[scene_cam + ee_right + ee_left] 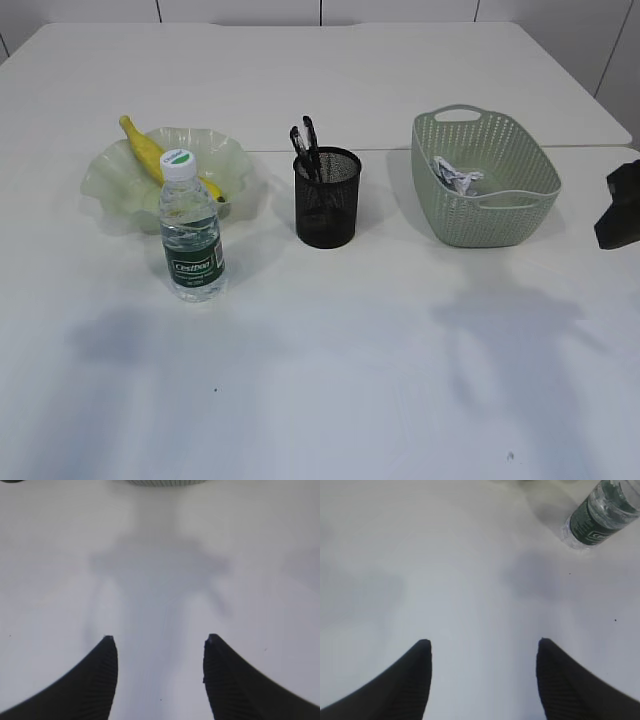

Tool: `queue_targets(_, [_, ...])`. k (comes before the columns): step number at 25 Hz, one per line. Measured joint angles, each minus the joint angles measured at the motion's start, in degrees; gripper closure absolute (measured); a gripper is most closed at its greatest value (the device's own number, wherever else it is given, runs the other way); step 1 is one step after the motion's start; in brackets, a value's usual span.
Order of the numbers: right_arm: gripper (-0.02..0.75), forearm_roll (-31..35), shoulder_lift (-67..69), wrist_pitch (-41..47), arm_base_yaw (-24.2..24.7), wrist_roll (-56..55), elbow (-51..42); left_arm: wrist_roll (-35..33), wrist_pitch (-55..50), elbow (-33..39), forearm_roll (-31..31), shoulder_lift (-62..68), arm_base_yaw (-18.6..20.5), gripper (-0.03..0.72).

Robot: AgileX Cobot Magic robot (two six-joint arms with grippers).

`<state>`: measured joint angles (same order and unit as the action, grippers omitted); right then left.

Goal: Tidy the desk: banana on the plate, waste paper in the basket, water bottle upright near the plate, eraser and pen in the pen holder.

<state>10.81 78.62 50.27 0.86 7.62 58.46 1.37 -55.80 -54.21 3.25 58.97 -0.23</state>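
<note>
I see the white desk, shadowed, seamed before a pale wall: banana on plate, water bottle upright beside it, waste paper in basket. Pens, perhaps the eraser too, fill the pen holder. Left gripper and right gripper hang released, empty.

water bottle cropped at frame edge, eraser possibly hidden inside pen holder

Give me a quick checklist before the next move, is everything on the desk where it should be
1. Banana on the plate: ok.
2. Waste paper in the basket: ok.
3. Water bottle upright near the plate: ok.
4. Pens in the pen holder: ok.
5. Eraser in the pen holder: cannot tell, mesh hides it.
6. Left pincer and right pincer open and empty: ok.
</note>
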Motion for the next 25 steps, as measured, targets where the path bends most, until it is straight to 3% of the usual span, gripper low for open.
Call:
queue_targets(16, [0.327, -0.22, -29.29, 7.85, 0.0, -2.39, -5.93, 0.36, -15.57, 0.0, -2.12, -26.58, 0.0, 0.227])
queue_targets(25, [0.327, -2.98, -51.1, 15.85, 0.0, -3.74, -12.8, 0.49, -16.8, 0.0, -1.91, -43.81, 0.0, 0.235])
